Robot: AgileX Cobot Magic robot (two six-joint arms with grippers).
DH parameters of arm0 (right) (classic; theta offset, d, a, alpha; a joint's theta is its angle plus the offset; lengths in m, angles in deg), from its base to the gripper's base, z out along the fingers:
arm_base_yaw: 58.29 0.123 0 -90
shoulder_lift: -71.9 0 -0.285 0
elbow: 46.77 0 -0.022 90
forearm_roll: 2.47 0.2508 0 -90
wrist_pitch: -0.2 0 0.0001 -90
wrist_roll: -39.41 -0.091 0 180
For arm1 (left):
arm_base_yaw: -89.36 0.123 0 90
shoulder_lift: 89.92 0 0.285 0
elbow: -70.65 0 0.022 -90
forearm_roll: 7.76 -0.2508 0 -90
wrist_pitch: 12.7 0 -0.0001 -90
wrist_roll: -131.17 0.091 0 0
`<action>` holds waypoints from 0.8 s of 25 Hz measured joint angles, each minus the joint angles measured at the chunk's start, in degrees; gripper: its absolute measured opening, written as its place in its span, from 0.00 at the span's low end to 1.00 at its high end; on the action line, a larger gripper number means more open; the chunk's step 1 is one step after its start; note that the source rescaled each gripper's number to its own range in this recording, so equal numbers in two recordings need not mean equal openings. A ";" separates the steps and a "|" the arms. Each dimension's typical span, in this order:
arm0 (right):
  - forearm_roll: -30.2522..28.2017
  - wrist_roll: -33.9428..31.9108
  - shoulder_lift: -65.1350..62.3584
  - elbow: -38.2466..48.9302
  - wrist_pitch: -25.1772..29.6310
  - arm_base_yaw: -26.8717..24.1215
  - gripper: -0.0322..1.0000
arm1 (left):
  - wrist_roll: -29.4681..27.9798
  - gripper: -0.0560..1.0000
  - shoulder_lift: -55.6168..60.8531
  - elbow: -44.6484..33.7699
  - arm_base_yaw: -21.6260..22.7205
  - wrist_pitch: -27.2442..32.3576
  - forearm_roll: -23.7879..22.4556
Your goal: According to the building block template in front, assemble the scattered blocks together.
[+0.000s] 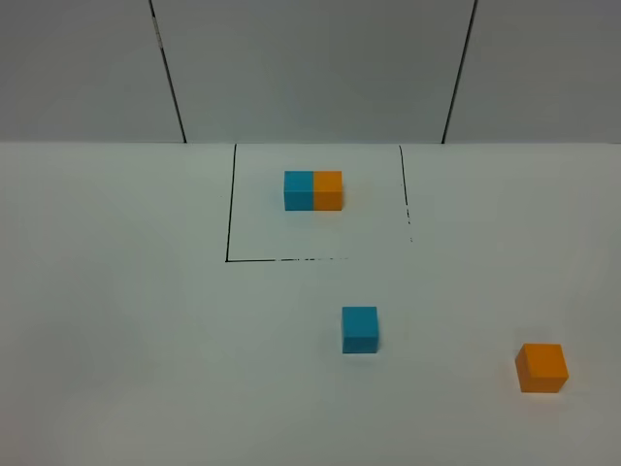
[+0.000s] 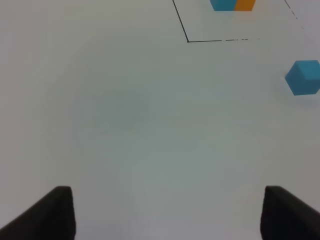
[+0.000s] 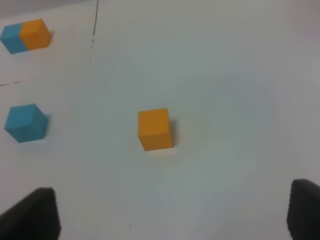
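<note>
The building block template [image 1: 313,190], a cyan-blue and orange bar, sits inside the black-lined square [image 1: 229,214] at the back; it also shows in both wrist views [image 2: 232,4] [image 3: 25,35]. Of the scattered blocks, the cyan-blue cube [image 1: 359,329] [image 2: 304,77] [image 3: 26,122] lies in front of the square. The orange cube [image 1: 541,368] [image 3: 155,129] rests at the right front. My left gripper [image 2: 167,212] is open over bare table, well away from the blue cube. My right gripper [image 3: 172,212] is open, a short way from the orange cube. Neither arm appears in the exterior view.
The white table [image 1: 126,320] runs back to a grey panelled wall [image 1: 310,68]. The square's black outline is broken along its near and right sides.
</note>
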 joint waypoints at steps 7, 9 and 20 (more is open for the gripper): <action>0.00 0.00 0.00 0.00 0.00 0.00 0.82 | 0.00 0.63 0.00 0.00 0.00 0.00 0.00; 0.00 -0.22 0.00 0.00 0.00 0.00 0.82 | 0.00 0.63 0.00 0.00 0.00 0.00 0.00; 1.18 -9.89 16.88 -0.58 -1.34 0.00 0.91 | 0.00 0.63 0.00 0.00 0.00 0.00 0.00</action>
